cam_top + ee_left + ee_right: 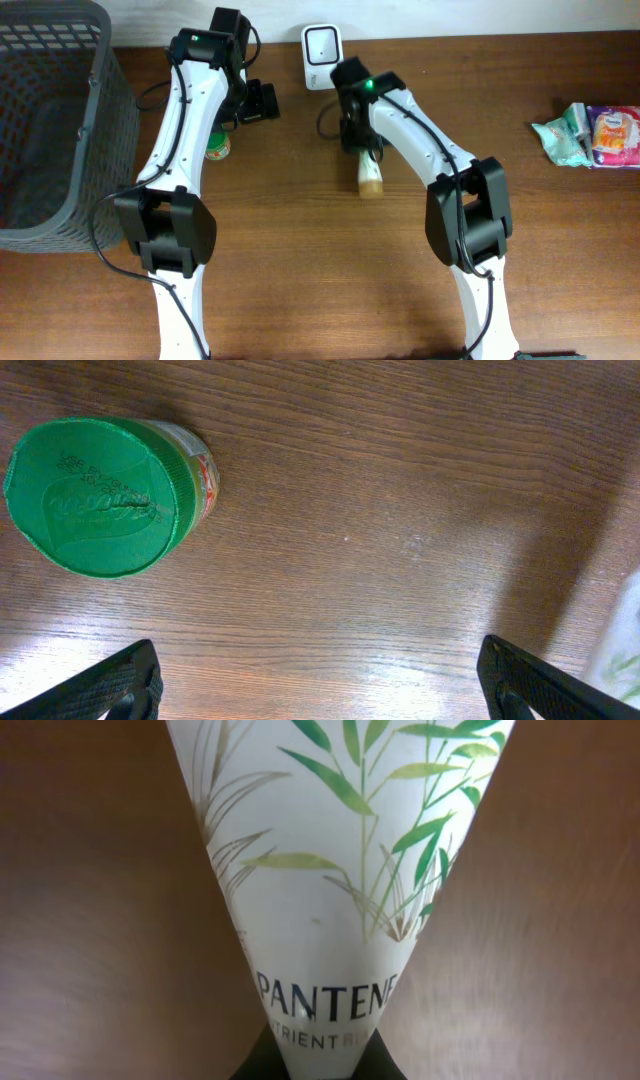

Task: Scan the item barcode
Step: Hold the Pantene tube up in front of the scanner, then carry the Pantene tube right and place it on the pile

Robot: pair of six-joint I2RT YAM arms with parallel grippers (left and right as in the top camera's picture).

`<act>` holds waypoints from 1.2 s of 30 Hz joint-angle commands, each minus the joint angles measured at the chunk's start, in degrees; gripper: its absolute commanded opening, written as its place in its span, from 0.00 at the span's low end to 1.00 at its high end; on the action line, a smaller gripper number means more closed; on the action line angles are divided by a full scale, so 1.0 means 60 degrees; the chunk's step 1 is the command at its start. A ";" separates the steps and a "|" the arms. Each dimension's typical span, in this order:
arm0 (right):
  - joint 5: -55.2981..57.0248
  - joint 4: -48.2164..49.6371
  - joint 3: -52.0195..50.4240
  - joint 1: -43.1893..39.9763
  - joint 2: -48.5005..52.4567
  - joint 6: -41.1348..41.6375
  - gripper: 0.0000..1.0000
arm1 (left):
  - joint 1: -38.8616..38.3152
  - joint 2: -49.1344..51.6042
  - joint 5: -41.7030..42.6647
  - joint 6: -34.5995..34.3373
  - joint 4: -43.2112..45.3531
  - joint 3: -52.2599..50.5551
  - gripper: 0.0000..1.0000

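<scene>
My right gripper (315, 1065) is squeezed tight on the white tube (350, 870). In my right wrist view the tube fills the middle of the picture. It is wide at the top edge and gets thin toward the bottom, and the thin end sits right between my dark fingers (262, 1062) at the bottom edge. The tube has green leaves on it and the word PANTENE near my fingers. From above, the tube (371, 178) shows a little above the middle of the frame, sticking out from under my right arm, with its tan end toward the bottom of the picture. The white scanner (322, 42) stands at the top middle of the frame, above the tube and apart from it. My left gripper (330, 690) is spread wide and holds nothing. Its two black fingers (115, 685) show in the bottom corners of my left wrist view, with bare brown table (400, 510) between them. A jar with a green lid (100, 495) stands in the upper left of that view, away from my left fingers. From above, a grey basket (50, 120) is at the left edge and some packets (590, 135) lie at the right edge.
</scene>
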 commanded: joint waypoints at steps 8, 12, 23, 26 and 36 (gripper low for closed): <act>0.0087 0.5308 0.1417 -0.0029 0.0040 -0.1228 0.04 | 0.0018 0.0022 -0.0098 -0.0091 -0.0007 0.0051 0.99; 0.0080 0.7031 0.1417 -0.0025 0.0550 -0.1260 0.04 | 0.0018 0.0022 -0.0098 -0.0091 -0.0007 0.0051 0.99; 0.0055 0.8480 0.1424 -0.0036 0.1096 -0.1260 0.04 | 0.0036 0.0022 -0.0102 -0.0091 -0.0007 0.0051 0.99; 0.0076 0.8484 0.1446 -0.0149 0.0987 -0.1253 0.04 | 0.0026 0.0022 -0.0098 -0.0091 -0.0007 0.0051 0.99; 0.1727 0.4870 0.1461 -0.3049 -0.1177 -0.1115 0.04 | 0.0026 0.0022 -0.0102 -0.0091 -0.0007 0.0051 0.99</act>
